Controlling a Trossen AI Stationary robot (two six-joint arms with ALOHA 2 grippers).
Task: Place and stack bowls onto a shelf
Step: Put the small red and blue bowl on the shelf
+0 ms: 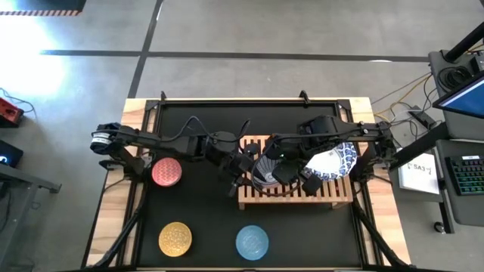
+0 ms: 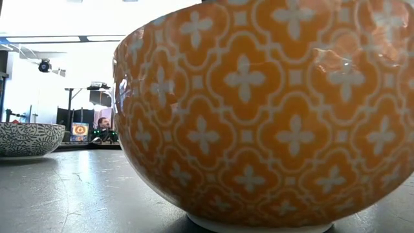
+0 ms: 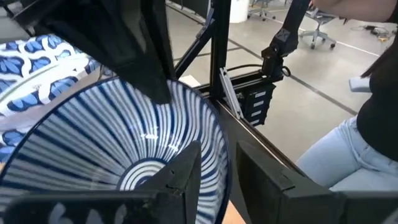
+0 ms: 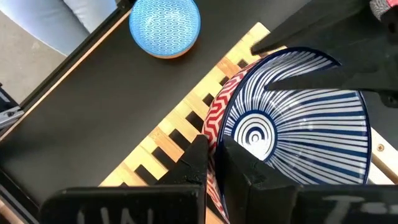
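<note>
Progress partial: striped bowl (image 1: 266, 171) over the shelf (image 1: 295, 198), seemingly nested in a red-patterned one (image 4: 219, 118), blue-rimmed bowl (image 1: 336, 162) alongside at shelf's right end. Left gripper (image 1: 249, 168) at striped bowl's rim, jaws open around it. Right gripper (image 1: 291, 170) at the opposite rim, jaws clamped on the stacked rims; exactly which bowl, hard to say. Still loose on the black mat: red bowl (image 1: 166, 171), yellow bowl (image 1: 175, 239), light blue bowl (image 1: 252, 242). Shelf stack mostly hidden under both arms from above, bowl count there unclear. Grey bowl (image 2: 31, 138) visible at table level is the red bowl seen from outside.
</note>
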